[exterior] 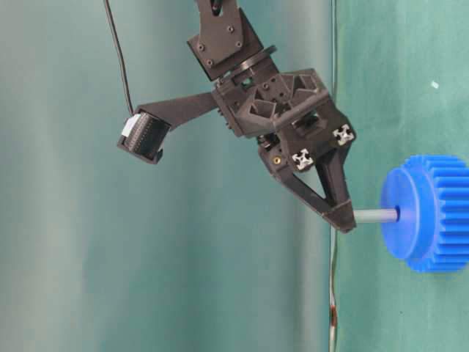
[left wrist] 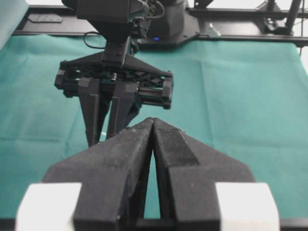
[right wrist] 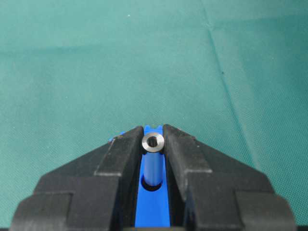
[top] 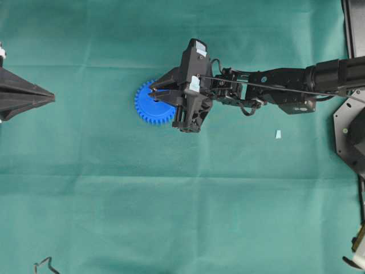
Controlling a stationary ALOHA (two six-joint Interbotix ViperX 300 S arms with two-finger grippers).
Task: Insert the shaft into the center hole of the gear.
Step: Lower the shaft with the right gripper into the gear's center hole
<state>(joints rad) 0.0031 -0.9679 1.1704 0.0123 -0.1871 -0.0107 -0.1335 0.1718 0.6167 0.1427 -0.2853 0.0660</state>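
Note:
The bright blue gear (top: 147,107) lies flat on the green cloth. My right gripper (top: 155,95) hangs over its middle, shut on the silvery shaft (right wrist: 153,142). In the right wrist view the shaft stands upright between the fingertips, its lower end in the center hole (right wrist: 153,186) of the gear (right wrist: 154,211). The table-level view shows the shaft (exterior: 374,215) running from the right gripper (exterior: 344,222) into the gear's (exterior: 432,213) hub. My left gripper (top: 51,98) stays at the far left, shut on nothing, tips touching (left wrist: 153,120).
A small pale blue scrap (top: 278,134) lies on the cloth to the right of the gear, under the right arm. A bent wire clip (top: 44,265) sits at the bottom left edge. Black arm bases (top: 351,131) line the right side.

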